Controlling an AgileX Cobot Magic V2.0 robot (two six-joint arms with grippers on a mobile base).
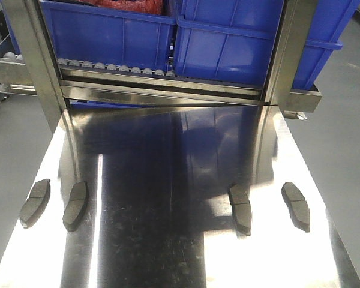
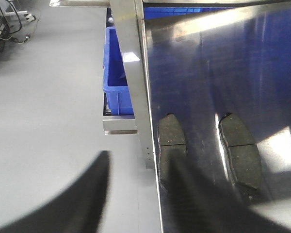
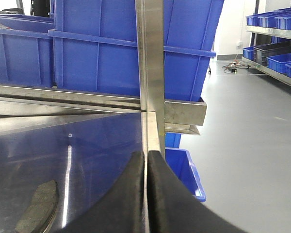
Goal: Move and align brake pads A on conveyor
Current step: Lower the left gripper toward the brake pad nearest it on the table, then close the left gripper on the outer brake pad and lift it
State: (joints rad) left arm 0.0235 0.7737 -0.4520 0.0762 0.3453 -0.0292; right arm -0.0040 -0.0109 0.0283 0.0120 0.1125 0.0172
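Note:
Several brake pads A lie flat on the conveyor, a shiny steel table (image 1: 168, 252). Two sit near its left edge (image 1: 36, 201) (image 1: 76, 206) and two towards its right (image 1: 240, 207) (image 1: 296, 205). The left wrist view shows the left pair (image 2: 171, 131) (image 2: 240, 150). My left gripper (image 2: 138, 162) hangs open over the table's left edge, one finger over the floor and the other above the nearer pad. My right gripper (image 3: 146, 160) is shut on nothing above the table's right edge, with one pad (image 3: 39, 204) to its left. Neither gripper shows in the front view.
Large blue bins (image 1: 228, 36) sit on a roller rack behind the table, between steel uprights (image 1: 33, 54) (image 1: 285, 54). Smaller blue bins stand on the grey floor beside the table's edges (image 2: 117, 77) (image 3: 184, 174). Shelves of blue bins (image 3: 276, 34) line the far right.

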